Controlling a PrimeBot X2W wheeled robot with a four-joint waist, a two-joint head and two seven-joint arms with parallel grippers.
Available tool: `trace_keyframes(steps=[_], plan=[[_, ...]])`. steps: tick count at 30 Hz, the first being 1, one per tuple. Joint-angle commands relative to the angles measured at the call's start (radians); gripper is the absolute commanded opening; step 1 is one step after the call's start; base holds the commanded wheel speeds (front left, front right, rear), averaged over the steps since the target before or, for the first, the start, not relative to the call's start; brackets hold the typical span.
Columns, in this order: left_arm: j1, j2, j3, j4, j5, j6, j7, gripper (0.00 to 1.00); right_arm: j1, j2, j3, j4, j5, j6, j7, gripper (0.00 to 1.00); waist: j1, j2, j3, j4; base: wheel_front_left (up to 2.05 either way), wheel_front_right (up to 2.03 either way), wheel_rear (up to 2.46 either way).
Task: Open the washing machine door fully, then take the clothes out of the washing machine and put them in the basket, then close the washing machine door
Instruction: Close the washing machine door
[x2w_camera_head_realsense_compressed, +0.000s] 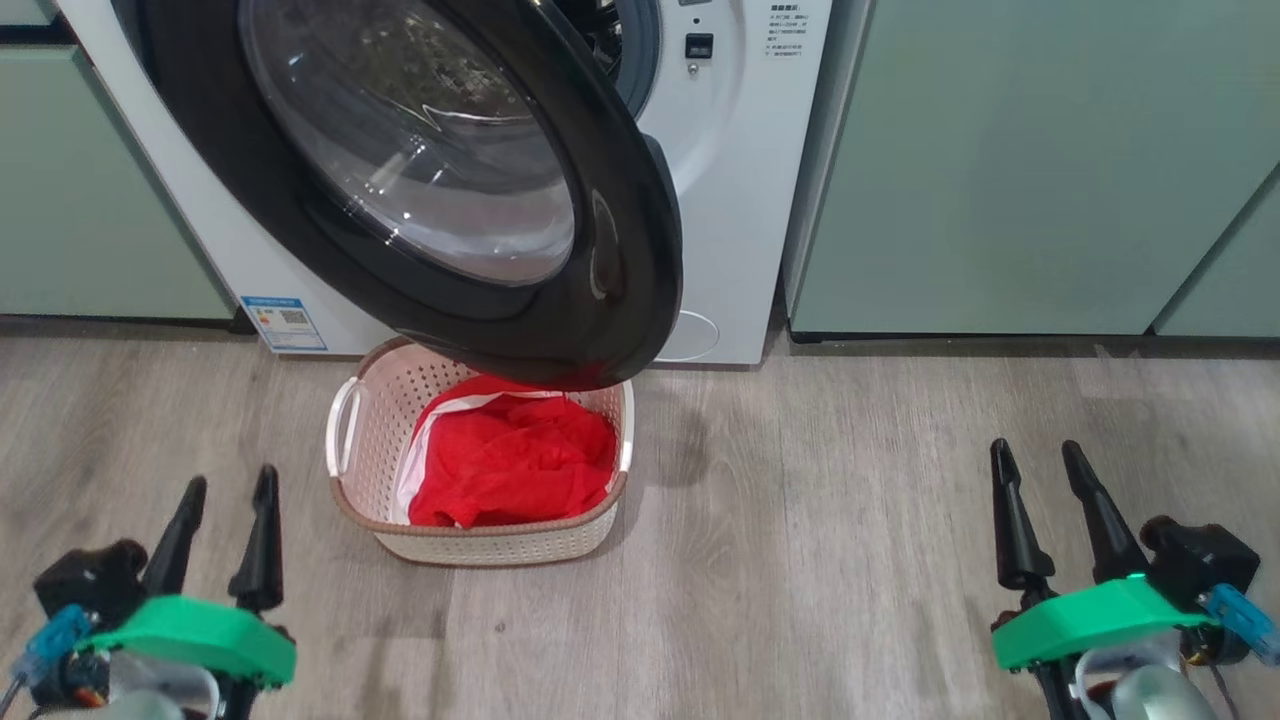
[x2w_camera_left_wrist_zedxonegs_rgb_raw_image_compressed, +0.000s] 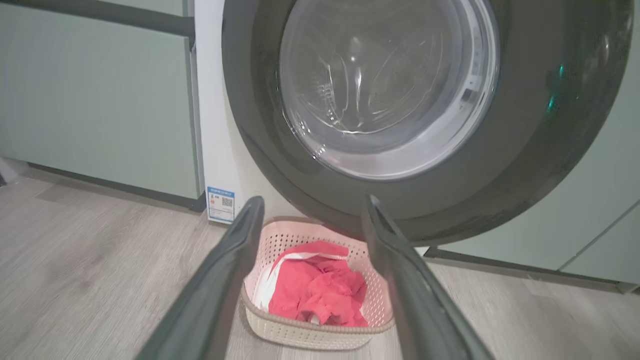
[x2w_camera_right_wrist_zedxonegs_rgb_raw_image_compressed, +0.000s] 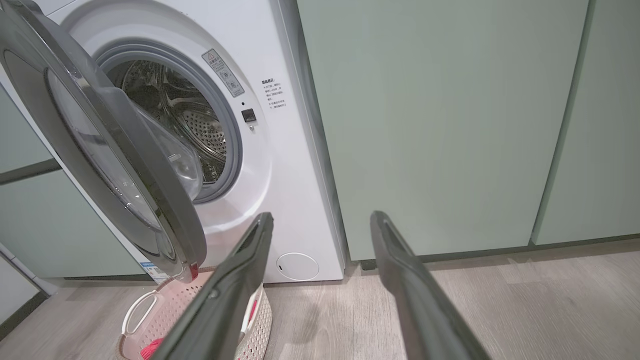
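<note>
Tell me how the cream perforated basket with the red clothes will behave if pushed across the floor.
The cream perforated plastic basket probably slides easily: it sits flat on smooth wood-look floor and looks light. It is unlikely to tip, being low and wide. The soft red fabric clothes lie crumpled inside it, so they should ride along.

Green cabinets (x2w_camera_head_realsense_compressed: 1000, 160) stand at 2 o'clock in the head view, with a dark plinth (x2w_camera_head_realsense_compressed: 1000, 338) beneath them. Another cabinet (x2w_camera_head_realsense_compressed: 90, 180) sits at 9 o'clock. Grey wood floor (x2w_camera_head_realsense_compressed: 800, 560) spreads from 4 to 8 o'clock.
</note>
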Motion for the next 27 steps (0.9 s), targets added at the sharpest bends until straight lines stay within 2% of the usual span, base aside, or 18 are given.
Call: trace_keyframes(steps=[1,6,17,18,21,22,27], plan=[[-0.040,0.022,0.049,-0.023,0.018,-0.006,-0.006,1.00,-0.011,0.002,0.020,-0.033,-0.012,-0.001,-0.006,1.00,0.0000,-0.0001,0.002,-0.002,0.00,0.00,0.00],[-0.029,-0.001,0.067,0.001,0.058,-0.006,-0.007,1.00,-0.012,0.007,0.020,-0.031,-0.011,-0.001,-0.006,1.00,0.0000,-0.0001,0.006,-0.007,0.00,0.00,0.00],[-0.029,-0.002,0.069,0.009,0.077,-0.006,-0.007,1.00,-0.013,0.004,0.013,-0.030,-0.010,-0.001,-0.006,1.00,0.0000,-0.0001,0.009,-0.007,0.00,0.00,0.00],[-0.027,-0.002,0.069,0.009,0.079,-0.006,-0.007,1.00,-0.012,0.003,0.012,-0.029,-0.008,-0.001,-0.006,0.85,0.0000,-0.0001,0.009,-0.006,0.00,0.00,0.00],[-0.021,-0.003,0.069,0.010,0.087,-0.006,-0.007,1.00,-0.015,0.000,0.003,-0.033,-0.005,-0.001,-0.006,0.25,0.0000,-0.0001,0.009,-0.004,0.00,0.00,0.00],[-0.020,-0.003,0.067,0.011,0.091,-0.006,-0.007,1.00,-0.016,-0.001,-0.003,-0.037,-0.006,-0.001,-0.006,0.00,0.0000,-0.0001,0.009,-0.002,0.00,0.00,0.00],[-0.016,-0.009,0.068,0.013,0.108,-0.006,-0.007,1.00,-0.036,-0.003,-0.051,-0.081,-0.003,-0.001,-0.006,0.00,0.0000,-0.0001,0.013,0.012,0.00,0.00,0.00]])
